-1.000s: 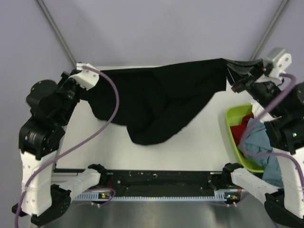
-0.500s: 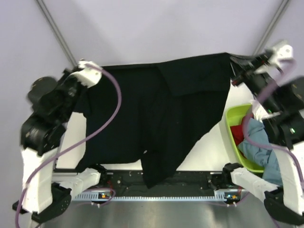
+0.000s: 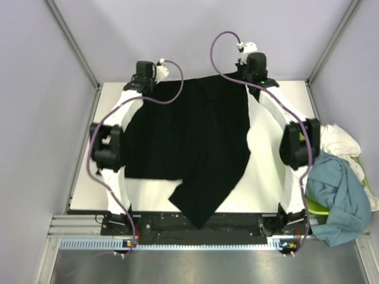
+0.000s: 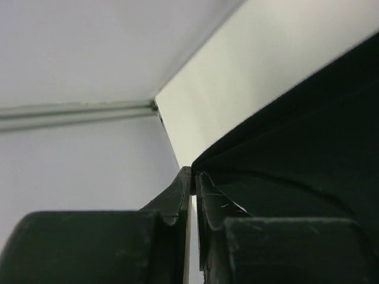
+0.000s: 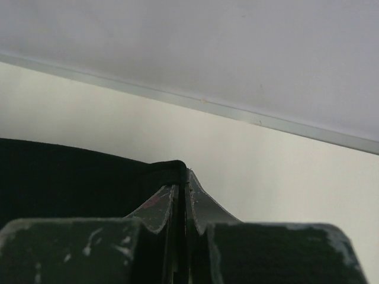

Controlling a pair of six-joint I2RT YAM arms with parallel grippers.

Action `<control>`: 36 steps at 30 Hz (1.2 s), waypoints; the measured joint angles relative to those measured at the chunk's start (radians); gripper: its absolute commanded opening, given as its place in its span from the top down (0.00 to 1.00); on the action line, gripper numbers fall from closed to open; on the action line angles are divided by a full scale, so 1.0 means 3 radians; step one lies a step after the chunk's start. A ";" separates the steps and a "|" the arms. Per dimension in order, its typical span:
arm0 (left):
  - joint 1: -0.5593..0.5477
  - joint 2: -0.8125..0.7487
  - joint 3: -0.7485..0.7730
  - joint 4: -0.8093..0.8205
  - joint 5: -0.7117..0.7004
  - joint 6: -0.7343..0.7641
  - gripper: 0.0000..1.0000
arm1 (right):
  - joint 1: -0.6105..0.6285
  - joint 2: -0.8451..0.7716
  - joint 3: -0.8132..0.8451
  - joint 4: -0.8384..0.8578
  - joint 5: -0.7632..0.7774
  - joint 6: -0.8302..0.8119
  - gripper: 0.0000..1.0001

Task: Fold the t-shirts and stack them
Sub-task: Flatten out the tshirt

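Note:
The black t-shirt lies spread over the white table, its near end hanging over the front edge. Both arms reach to the far edge. My left gripper is shut on the shirt's far left corner; in the left wrist view the fingertips pinch the black hem. My right gripper is shut on the far right corner; in the right wrist view it pinches the black edge. A white t-shirt and a teal-blue t-shirt lie heaped at the right. No red shirt shows.
The lime-green basket sits at the table's right edge, mostly buried under the white and teal shirts. Grey walls and metal posts close in the back and sides. The arm bases and a black rail run along the near edge.
Both arms have swung from holding the black shirt up in the air to stretched out at the far edge, laying the shirt down flat on the table.

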 measured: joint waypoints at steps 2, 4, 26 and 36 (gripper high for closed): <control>0.0001 0.0509 0.0394 0.0158 -0.0136 0.0009 0.66 | -0.0015 0.0476 0.0390 0.0009 0.0095 -0.0003 0.87; 0.0003 0.1029 0.0992 0.0271 -0.0357 0.0005 0.40 | -0.0024 0.0862 0.0779 -0.0048 0.0212 0.0000 0.32; 0.1363 -0.1446 -0.1681 -0.0181 0.1244 0.0647 0.19 | 0.1188 -0.1306 -0.1280 -0.0797 -0.1423 -0.1034 0.07; 0.1818 -0.1518 -0.2964 0.0186 0.1350 0.1981 0.12 | 0.2186 -0.1676 -0.2388 -0.1180 -0.2152 -0.2317 0.10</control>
